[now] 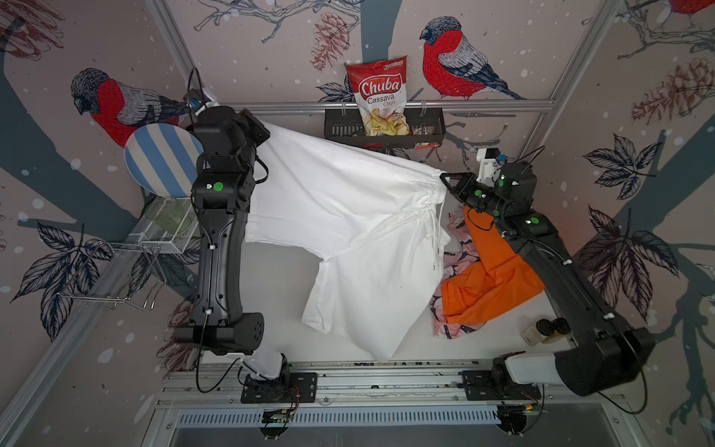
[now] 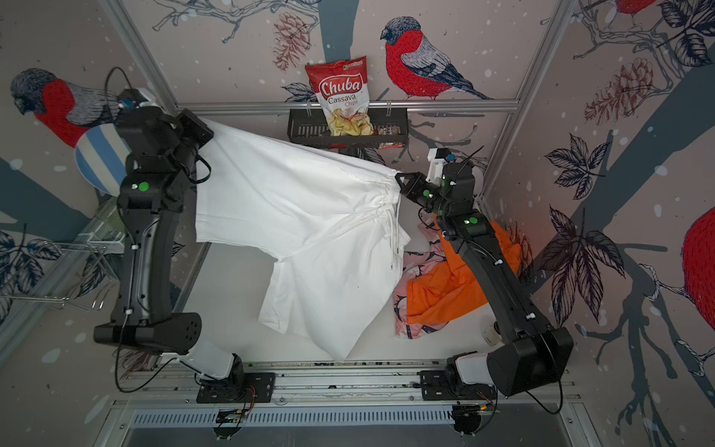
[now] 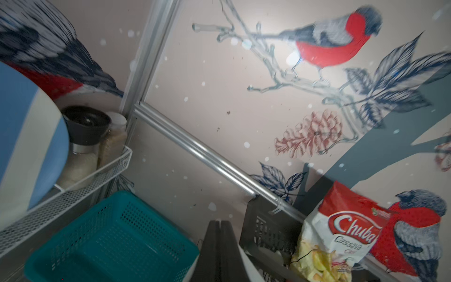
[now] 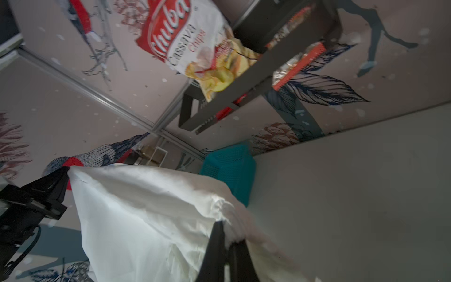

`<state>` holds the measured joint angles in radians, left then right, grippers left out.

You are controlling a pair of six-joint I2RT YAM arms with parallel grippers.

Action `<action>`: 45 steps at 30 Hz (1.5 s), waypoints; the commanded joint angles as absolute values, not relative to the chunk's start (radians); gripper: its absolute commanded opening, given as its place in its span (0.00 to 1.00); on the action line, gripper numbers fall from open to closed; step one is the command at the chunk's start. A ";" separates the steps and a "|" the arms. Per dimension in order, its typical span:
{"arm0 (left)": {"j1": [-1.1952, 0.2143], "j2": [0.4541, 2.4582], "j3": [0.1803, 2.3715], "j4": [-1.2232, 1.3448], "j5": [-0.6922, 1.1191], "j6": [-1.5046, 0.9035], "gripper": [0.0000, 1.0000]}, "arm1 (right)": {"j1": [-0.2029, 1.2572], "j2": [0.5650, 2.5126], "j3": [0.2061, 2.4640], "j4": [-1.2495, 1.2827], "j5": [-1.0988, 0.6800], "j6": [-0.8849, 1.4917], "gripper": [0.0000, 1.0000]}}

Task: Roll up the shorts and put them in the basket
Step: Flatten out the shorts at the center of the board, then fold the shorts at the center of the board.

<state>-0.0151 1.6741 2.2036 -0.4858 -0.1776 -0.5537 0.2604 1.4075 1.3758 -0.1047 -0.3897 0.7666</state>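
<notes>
The white shorts [image 1: 348,216] [image 2: 301,216] hang spread in the air between my two grippers. My left gripper [image 1: 260,129] [image 3: 220,222] is shut on one corner of them at the far left; in the right wrist view it [image 4: 64,174] pinches that corner of the cloth [image 4: 136,214]. At the right, my right gripper [image 1: 445,178] [image 2: 398,178] [image 4: 227,232] is shut on the gathered waistband, near the drawstring. The orange shorts [image 1: 491,278] [image 2: 445,286] lie crumpled on the table under my right arm, on top of the pink patterned shorts [image 1: 454,263] [image 2: 412,267].
A chips bag [image 1: 381,96] stands in a black shelf [image 1: 336,127] on the back rail. A striped plate [image 1: 162,158] and a wire rack [image 1: 170,232] sit at the left. A teal basket [image 3: 109,244] stands below the held cloth. Small jars [image 1: 545,329] are near my right arm's base.
</notes>
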 commanded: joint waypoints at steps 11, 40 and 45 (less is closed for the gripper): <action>-0.019 1.986 2.258 -0.541 0.088 -0.599 0.00 | 0.107 1.999 1.528 0.236 -0.563 0.820 0.00; -0.451 1.124 0.722 -0.312 0.126 -0.816 0.00 | 0.015 2.106 1.715 -0.451 -0.317 0.348 0.00; -0.452 1.107 0.753 -0.387 0.143 -0.804 0.00 | 0.015 2.059 1.734 -0.490 -0.306 0.340 0.00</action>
<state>-0.4492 1.1107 0.7555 -0.3260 0.1307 -0.8116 0.0151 2.0850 1.7329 -0.4732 -0.3428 0.3618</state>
